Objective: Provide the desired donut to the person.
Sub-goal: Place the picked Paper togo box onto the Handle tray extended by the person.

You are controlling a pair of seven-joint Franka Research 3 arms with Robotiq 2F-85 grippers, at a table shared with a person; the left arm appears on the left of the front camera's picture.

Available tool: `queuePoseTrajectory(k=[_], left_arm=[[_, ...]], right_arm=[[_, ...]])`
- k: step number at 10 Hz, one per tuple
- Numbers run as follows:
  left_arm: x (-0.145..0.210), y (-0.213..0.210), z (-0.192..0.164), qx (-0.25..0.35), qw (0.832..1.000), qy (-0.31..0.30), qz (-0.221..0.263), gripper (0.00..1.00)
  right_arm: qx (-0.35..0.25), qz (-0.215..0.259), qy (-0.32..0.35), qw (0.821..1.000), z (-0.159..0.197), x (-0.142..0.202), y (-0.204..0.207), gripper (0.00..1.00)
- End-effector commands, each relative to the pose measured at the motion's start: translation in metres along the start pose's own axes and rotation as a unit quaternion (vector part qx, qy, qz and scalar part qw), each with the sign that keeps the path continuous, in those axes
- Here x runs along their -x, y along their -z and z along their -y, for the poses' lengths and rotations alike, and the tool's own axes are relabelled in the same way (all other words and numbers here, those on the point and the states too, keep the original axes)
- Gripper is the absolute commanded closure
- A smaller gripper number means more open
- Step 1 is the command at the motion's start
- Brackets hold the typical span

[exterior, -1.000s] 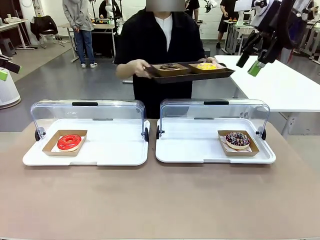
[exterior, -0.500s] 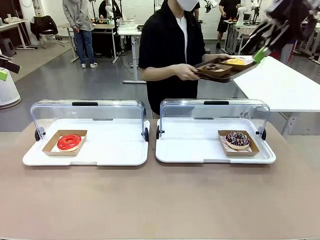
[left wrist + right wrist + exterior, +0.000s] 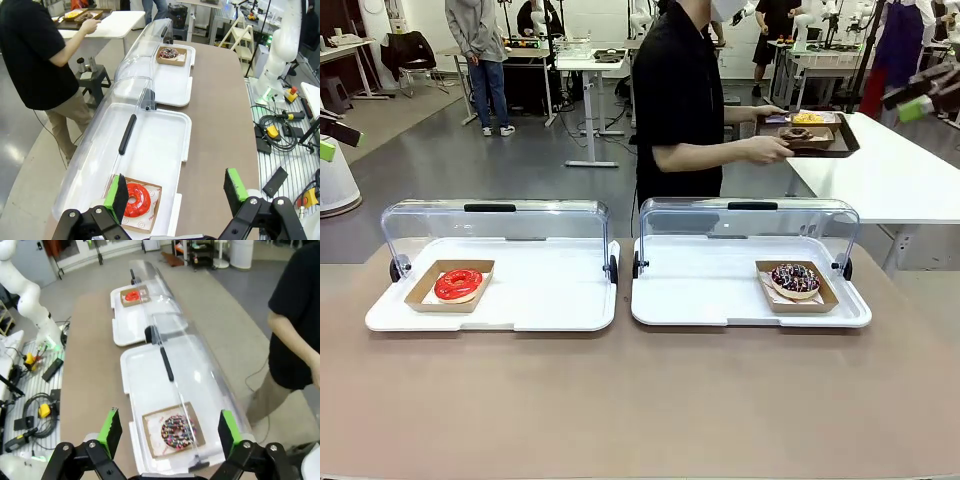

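Though turned aside (tray point(image 3: 817, 135) aloft), person point(image 3: 682, 100).

- A robotics lab set up like a donut counter.
- Two lidded display trays point(image 3: 490, 318) sit on the brown surface point(image 3: 640, 400).
- Beyond the trays: grey floor, white desks point(image 3: 880, 170), standing people.
- Beside the surface: a white arm base point(image 3: 272, 75), cables, controllers.

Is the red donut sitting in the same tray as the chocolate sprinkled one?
No. The red donut lies in the left tray, the sprinkled donut in the right tray.
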State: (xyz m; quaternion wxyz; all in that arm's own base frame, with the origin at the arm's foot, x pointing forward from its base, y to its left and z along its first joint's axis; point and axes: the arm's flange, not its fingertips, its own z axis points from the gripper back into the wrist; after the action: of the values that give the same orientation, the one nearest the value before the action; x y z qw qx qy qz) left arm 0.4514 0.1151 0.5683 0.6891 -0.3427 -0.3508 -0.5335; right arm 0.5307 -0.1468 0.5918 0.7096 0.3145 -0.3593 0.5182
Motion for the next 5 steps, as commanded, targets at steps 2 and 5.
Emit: queuePoseTrajectory(k=[2,5], left_arm=[[-0.001,-0.001,0.002,0.000,1.000,-0.004,0.001,0.00],[-0.001,-0.001,0.002,0.000,1.000,-0.004,0.001,0.00]], right_arm=[[-0.009,0.023,-0.026,0.999,-0.018,0.034,-0.004,0.00],[-0.047,0.021,-0.071,0.996,-0.045,0.062,-0.016,0.00]])
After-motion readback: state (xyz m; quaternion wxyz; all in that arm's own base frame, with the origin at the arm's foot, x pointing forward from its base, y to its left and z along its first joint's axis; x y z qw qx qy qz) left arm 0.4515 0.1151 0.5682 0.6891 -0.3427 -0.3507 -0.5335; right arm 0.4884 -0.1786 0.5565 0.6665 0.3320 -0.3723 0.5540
